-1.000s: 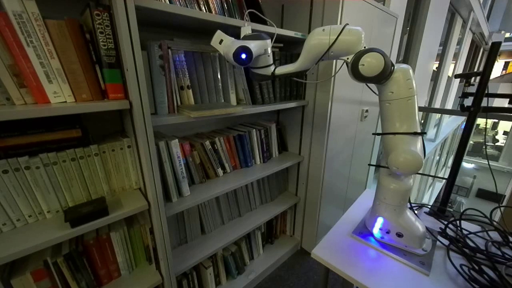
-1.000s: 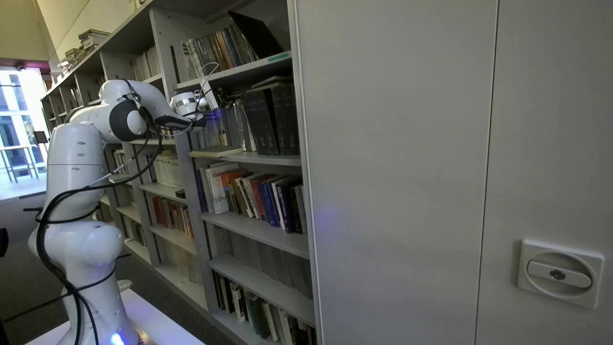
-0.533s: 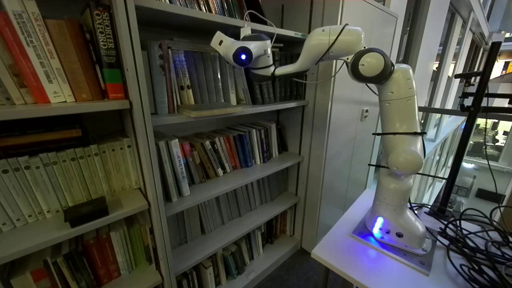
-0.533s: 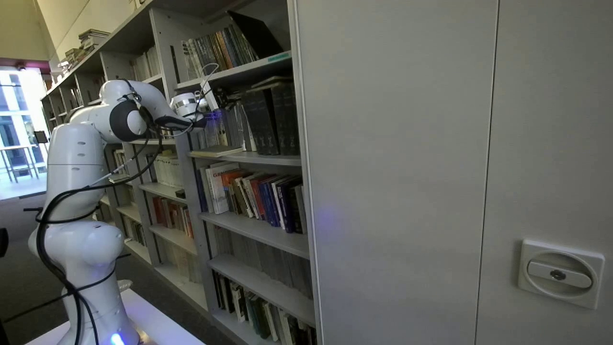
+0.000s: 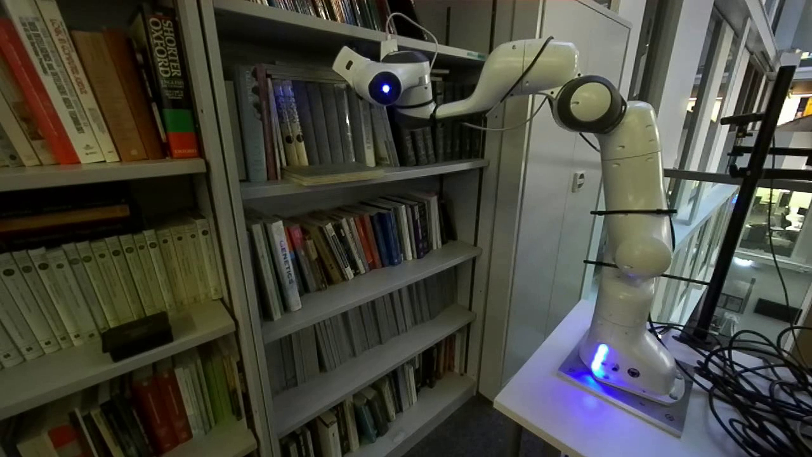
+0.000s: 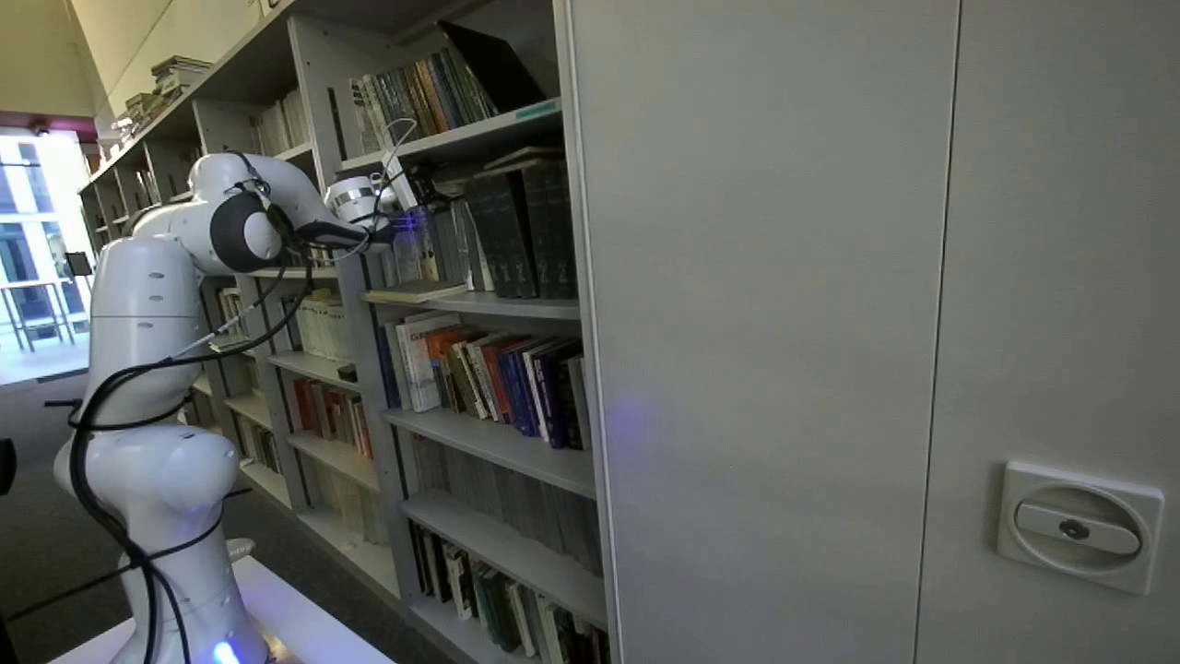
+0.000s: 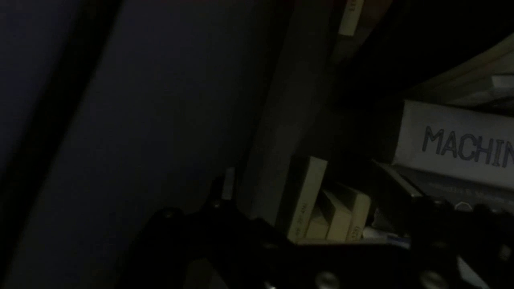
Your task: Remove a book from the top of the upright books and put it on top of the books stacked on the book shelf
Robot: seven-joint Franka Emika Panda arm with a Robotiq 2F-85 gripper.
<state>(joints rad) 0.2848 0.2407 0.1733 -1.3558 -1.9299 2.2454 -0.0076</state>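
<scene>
the grey metal book shelf [image 5: 380,277] holds books on every board in view. its uppermost board in sight [image 6: 461,136] bears a row of thin-spined books [image 6: 429,88], a black one [image 6: 493,66] leaning at the end. the compartment below that holds upright grey volumes [image 5: 323,124] and, towards the cabinet [image 6: 765,323], upright black volumes [image 6: 502,231]. across their tops rest a grey pile of flat books [image 5: 307,71], over the grey volumes, and another flat book [image 6: 525,159], over the black ones. which one the task means i cannot tell; the grey pile lies level, long edge along the row. on the same board, in front of the uprights' feet, a low stack of thin pale books [image 5: 333,174] lies flat, its long axis along the board.

lower down, a "genetics" book [image 5: 285,265] tilts beside a mixed row [image 5: 380,231], with thin grey volumes [image 5: 374,320] under that and another mixed row [image 5: 380,403] at the bottom.

the gripper [image 7: 323,194] is at the compartment with the upright volumes, near their tops. in the dark wrist view its jaws stand wide apart, with nothing seen in their hold; past them show pale-spined books [image 7: 308,196] and a white-spined book lettered "machin" [image 7: 461,140].
</scene>
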